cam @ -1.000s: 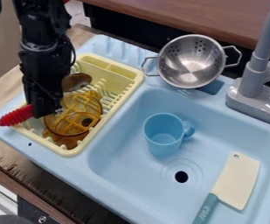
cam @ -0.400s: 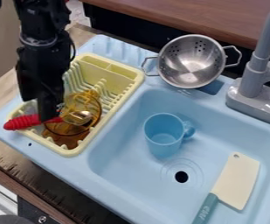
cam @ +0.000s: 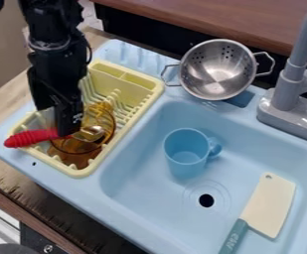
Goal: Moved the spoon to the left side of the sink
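Observation:
My gripper (cam: 54, 120) hangs over the left part of the yellow dish rack (cam: 130, 79), its fingers apart. The spoon (cam: 31, 138) lies across the lower left of the rack, with its red handle sticking out past the rack's left edge. Its metal bowl rests over an amber glass cup (cam: 68, 145). The right finger is in front of the inner end of the handle; whether it touches the handle I cannot tell. The blue sink (cam: 139, 191) extends to the right of the rack.
A blue mug (cam: 186, 154) stands in the basin, and a toy cleaver (cam: 268, 203) lies at its right. A metal colander (cam: 215, 69) sits on the back rim, near the grey faucet (cam: 288, 94).
The spoon's bowl has swung down toward the front, onto the amber cup. Lately the gripper has shifted slightly right and opened, while the spoon stayed in place.

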`<action>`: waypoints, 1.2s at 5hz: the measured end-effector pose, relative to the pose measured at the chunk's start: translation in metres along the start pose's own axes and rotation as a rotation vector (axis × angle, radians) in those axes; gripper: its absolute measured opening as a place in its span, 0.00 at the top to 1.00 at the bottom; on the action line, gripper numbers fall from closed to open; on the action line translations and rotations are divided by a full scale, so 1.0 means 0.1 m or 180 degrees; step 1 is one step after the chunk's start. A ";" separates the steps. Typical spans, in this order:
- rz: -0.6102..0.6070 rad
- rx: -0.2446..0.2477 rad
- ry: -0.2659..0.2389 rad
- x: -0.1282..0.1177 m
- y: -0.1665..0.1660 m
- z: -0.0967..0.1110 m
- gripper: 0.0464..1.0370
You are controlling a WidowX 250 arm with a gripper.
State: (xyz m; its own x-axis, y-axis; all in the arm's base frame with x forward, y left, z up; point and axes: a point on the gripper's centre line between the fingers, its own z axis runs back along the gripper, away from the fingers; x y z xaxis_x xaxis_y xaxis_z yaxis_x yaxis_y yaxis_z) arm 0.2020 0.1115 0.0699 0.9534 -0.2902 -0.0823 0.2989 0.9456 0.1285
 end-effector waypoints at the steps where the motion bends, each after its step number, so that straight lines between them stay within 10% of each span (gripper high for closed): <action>1: 0.0016 0.0026 -0.0249 0.06 -0.03 0.01 0.04; 6: 0.0262 -0.0191 -0.0696 0.60 -0.31 0.25 0.04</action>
State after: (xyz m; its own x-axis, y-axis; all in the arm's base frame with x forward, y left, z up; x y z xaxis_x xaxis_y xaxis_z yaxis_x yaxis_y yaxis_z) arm 0.2513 0.0616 0.0856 0.9625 -0.2307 0.1427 0.2232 0.9725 0.0665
